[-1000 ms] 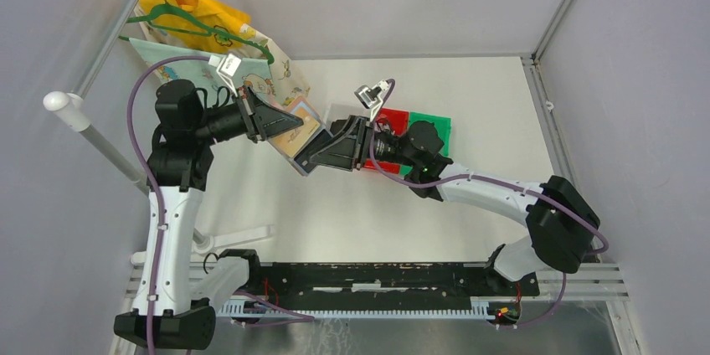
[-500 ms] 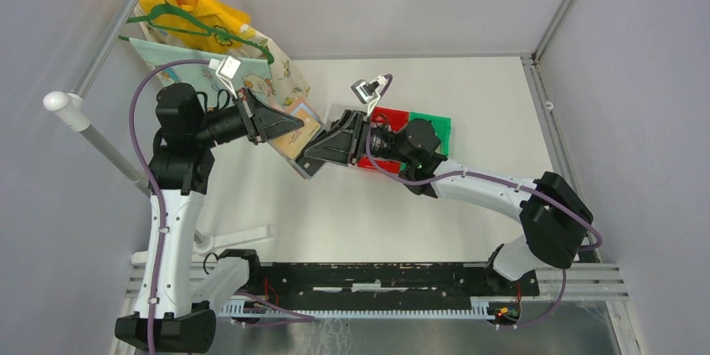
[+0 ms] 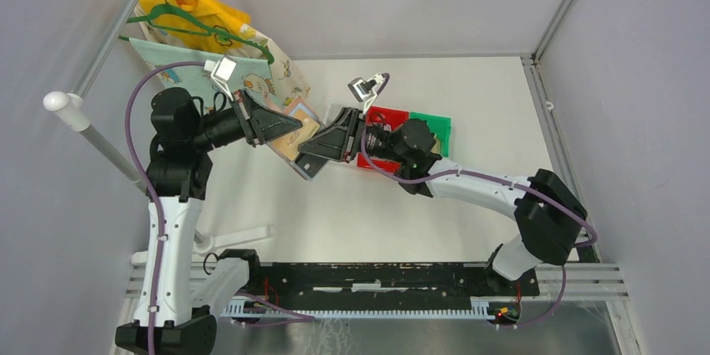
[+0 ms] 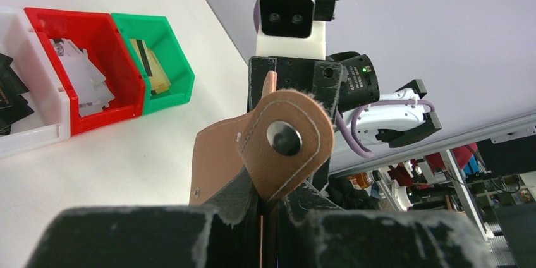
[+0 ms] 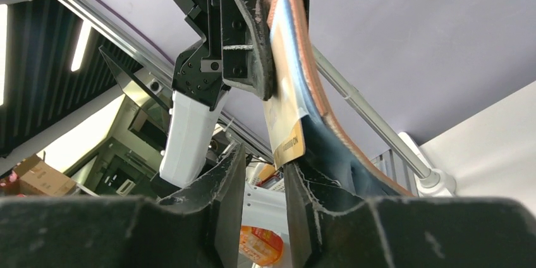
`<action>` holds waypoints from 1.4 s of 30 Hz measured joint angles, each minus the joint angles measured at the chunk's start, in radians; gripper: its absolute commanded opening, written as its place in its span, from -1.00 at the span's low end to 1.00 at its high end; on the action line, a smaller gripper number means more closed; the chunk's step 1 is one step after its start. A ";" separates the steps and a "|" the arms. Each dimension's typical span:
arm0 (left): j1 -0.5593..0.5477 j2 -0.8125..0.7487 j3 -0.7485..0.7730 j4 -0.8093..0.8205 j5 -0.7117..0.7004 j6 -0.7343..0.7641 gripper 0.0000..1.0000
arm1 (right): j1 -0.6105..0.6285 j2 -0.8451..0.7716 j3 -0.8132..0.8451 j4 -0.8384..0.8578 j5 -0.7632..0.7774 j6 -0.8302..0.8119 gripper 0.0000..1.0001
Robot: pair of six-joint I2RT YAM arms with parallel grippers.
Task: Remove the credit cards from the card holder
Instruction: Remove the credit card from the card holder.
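Observation:
My left gripper is shut on the reddish-brown card holder and holds it up in the air, snap tab toward the camera. From above, the card holder hangs between both arms, with my left gripper on its left and my right gripper at its lower edge. In the right wrist view a tan credit card sticks down out of the card holder. My right gripper is open, and the card's lower corner sits at the tip of its right finger.
A white bin, red bin and green bin stand in a row on the table, with flat pieces inside. Seen from above, the red bin and green bin lie under my right arm. Clothes on a hanger hang at back left.
My right gripper has moved up and left onto the holder's lower edge, and its jaws have narrowed. The left gripper has kept its hold, shifting slightly.

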 measured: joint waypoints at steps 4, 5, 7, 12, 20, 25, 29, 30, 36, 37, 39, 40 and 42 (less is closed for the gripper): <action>0.001 -0.006 0.000 0.009 0.001 -0.010 -0.80 | 0.001 0.008 0.000 0.010 0.007 0.014 -0.69; 0.001 -0.007 0.000 0.011 0.002 -0.011 -0.75 | 0.002 0.008 0.000 0.011 0.007 0.015 -0.74; 0.001 -0.008 0.000 0.016 0.009 -0.016 -0.66 | 0.002 0.008 0.000 0.013 0.007 0.016 -0.83; 0.001 -0.008 -0.001 0.040 0.034 -0.050 -0.56 | 0.004 0.003 -0.021 0.035 0.021 0.017 -1.00; 0.001 -0.008 -0.004 0.101 0.082 -0.101 -0.82 | 0.008 -0.027 -0.077 0.093 0.027 0.017 -1.00; 0.001 -0.008 -0.004 0.109 0.102 -0.102 -0.92 | 0.010 -0.043 -0.101 0.111 0.029 0.016 -1.00; 0.001 -0.008 -0.005 0.115 0.106 -0.102 -0.96 | 0.010 -0.047 -0.108 0.116 0.031 0.018 -0.67; 0.001 -0.008 -0.004 0.118 0.108 -0.102 -0.96 | 0.010 -0.047 -0.108 0.116 0.032 0.017 -0.57; 0.001 -0.008 -0.004 0.132 0.127 -0.102 -0.96 | 0.010 -0.047 -0.107 0.125 0.040 0.024 -0.45; 0.001 -0.008 -0.004 0.132 0.129 -0.102 -0.96 | 0.010 -0.046 -0.107 0.127 0.040 0.026 -0.50; 0.001 -0.008 -0.004 0.134 0.132 -0.102 -0.97 | 0.010 -0.045 -0.106 0.133 0.040 0.032 -0.65; 0.001 -0.008 -0.004 0.135 0.132 -0.103 -0.96 | 0.010 -0.044 -0.104 0.136 0.040 0.037 -0.73; 0.001 -0.008 -0.004 0.138 0.133 -0.106 -0.96 | 0.010 -0.040 -0.102 0.143 0.040 0.045 -0.84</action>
